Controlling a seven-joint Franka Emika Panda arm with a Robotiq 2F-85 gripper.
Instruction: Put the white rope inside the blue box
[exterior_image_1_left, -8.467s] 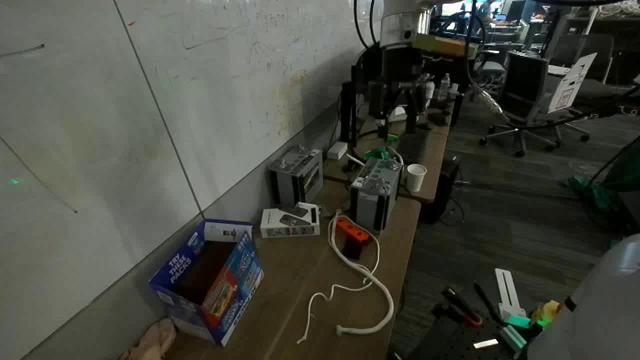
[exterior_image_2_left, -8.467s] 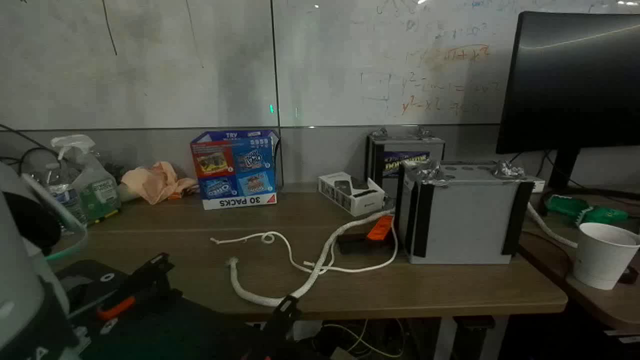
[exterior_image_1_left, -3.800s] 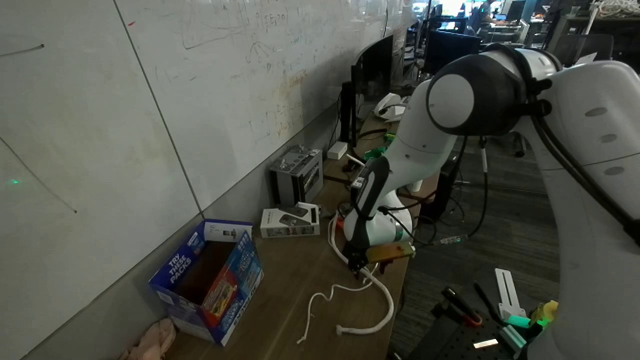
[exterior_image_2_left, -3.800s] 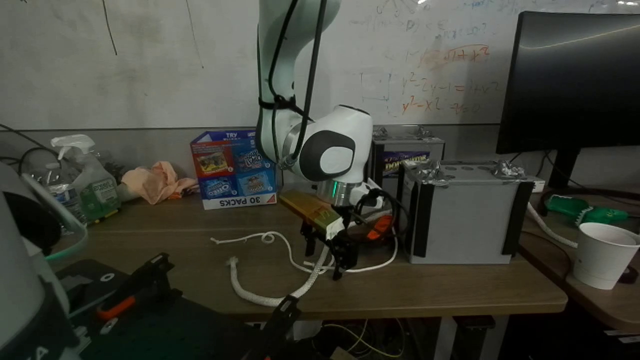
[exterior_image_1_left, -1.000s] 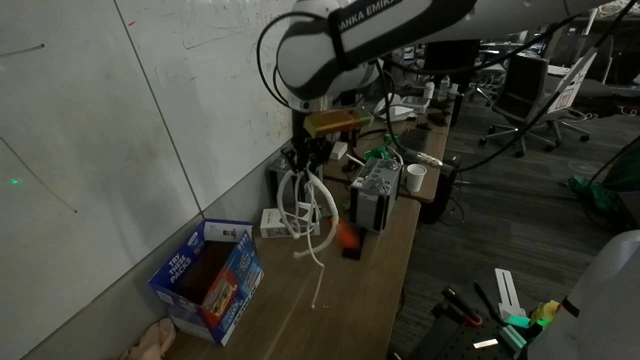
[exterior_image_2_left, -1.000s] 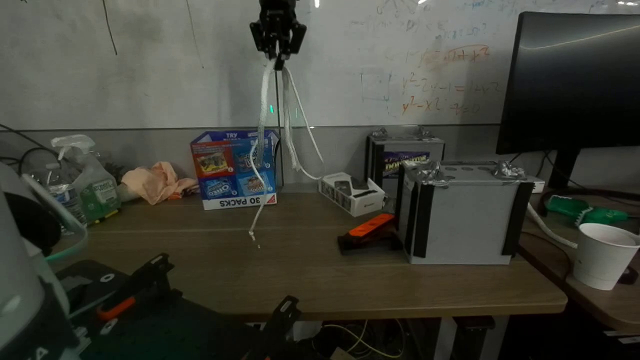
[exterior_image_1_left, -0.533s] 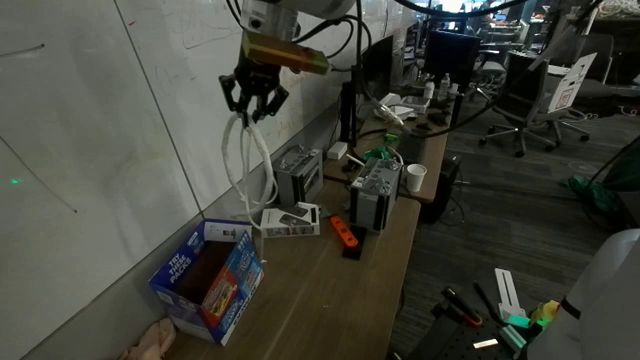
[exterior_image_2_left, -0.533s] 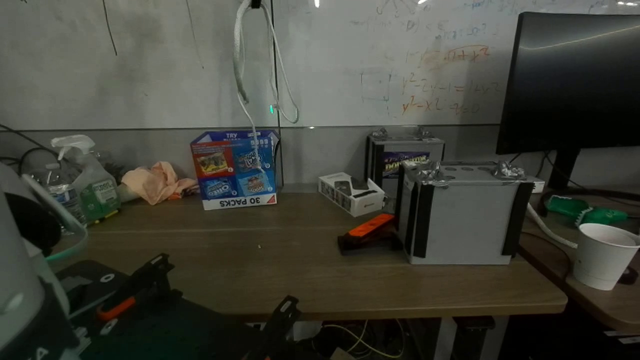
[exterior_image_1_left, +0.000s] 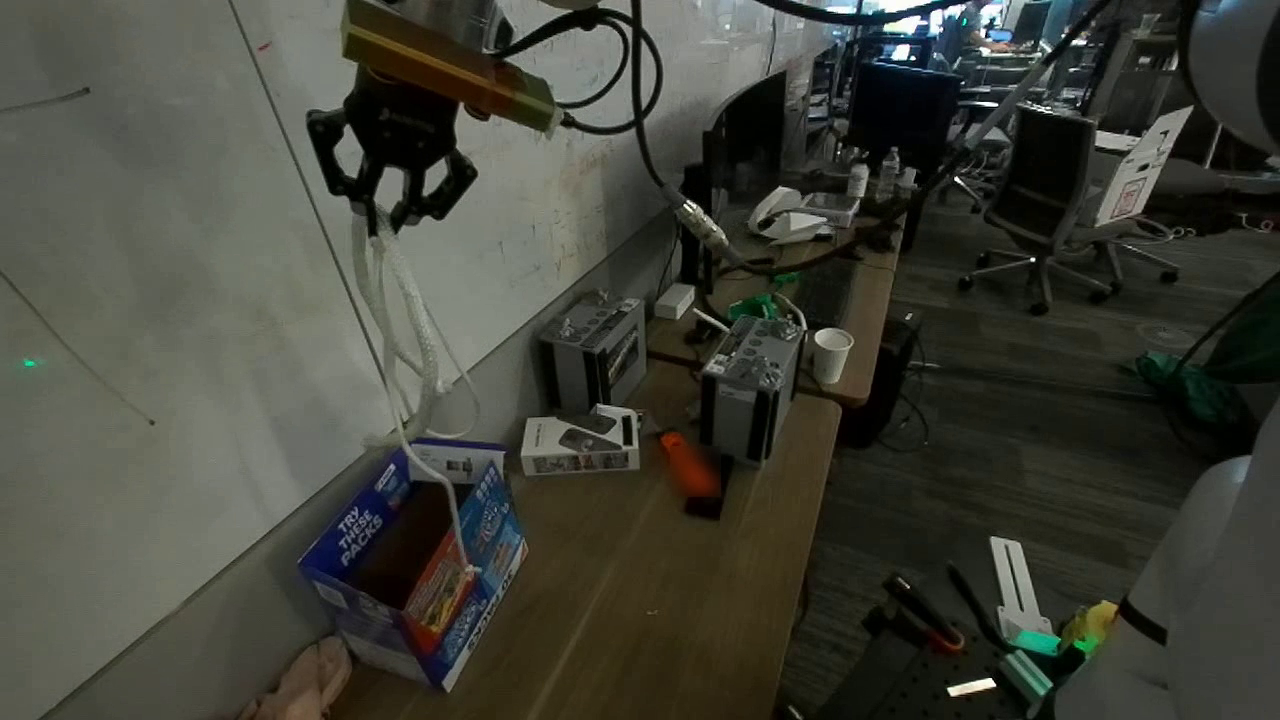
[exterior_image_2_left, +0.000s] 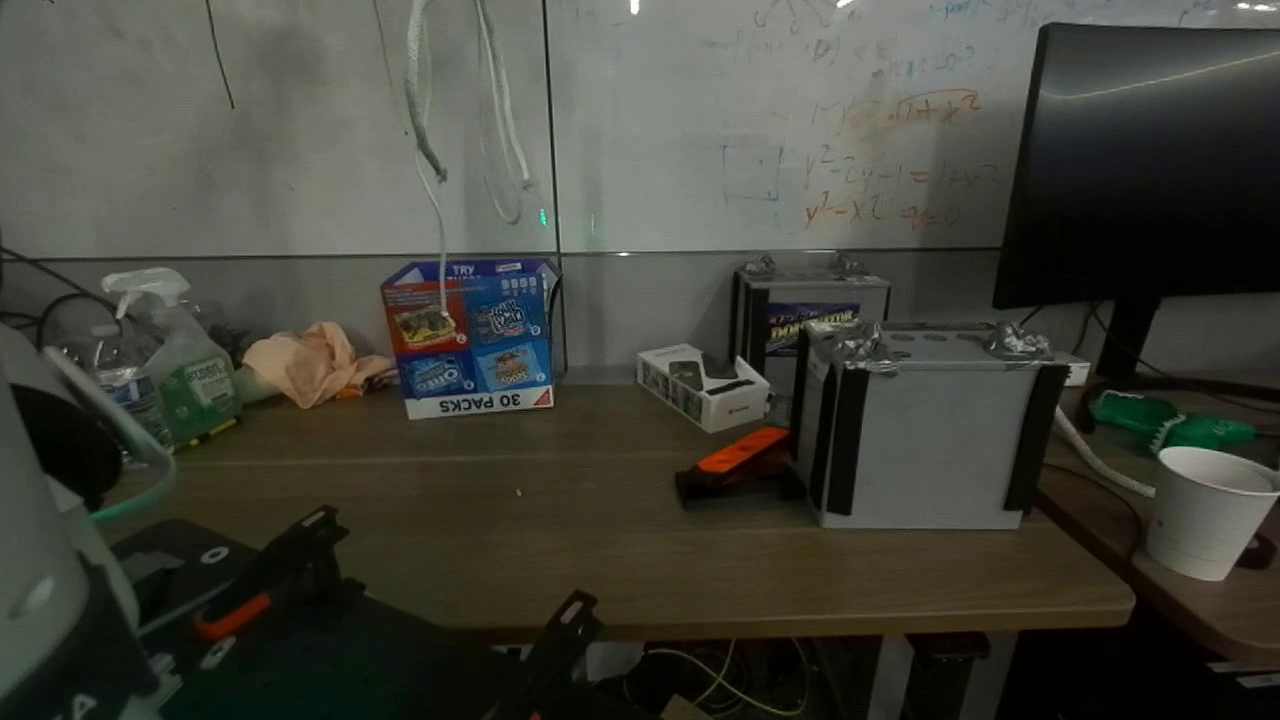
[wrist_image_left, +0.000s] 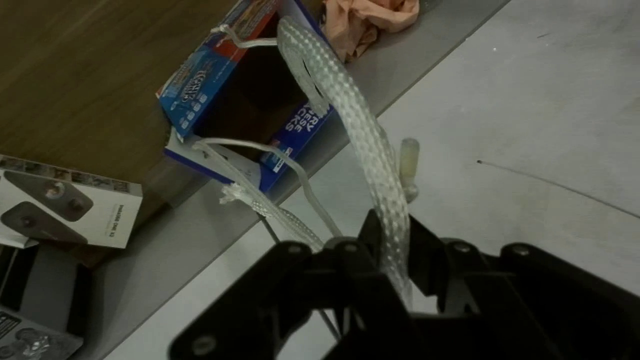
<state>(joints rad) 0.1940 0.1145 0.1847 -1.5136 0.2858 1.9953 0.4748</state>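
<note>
Three words (exterior_image_1_left: 358, 534), "TRY THESE PACKS", mark the blue box (exterior_image_1_left: 440, 600); the gripper (exterior_image_1_left: 383, 222) pinches the white rope (wrist_image_left: 367, 142)

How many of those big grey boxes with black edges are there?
2. The back box stands near the whiteboard; the front box stands closer to the open edge of the table. More could be hidden behind things.

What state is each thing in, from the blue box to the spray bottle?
Blue box, standing, top open
White rope, hanging in loose loops, not in the box
Gripper, closed on the rope
Monitor, screen dark
Paper cup, upright
Peach bundle, crumpled
Spray bottle, upright
</note>
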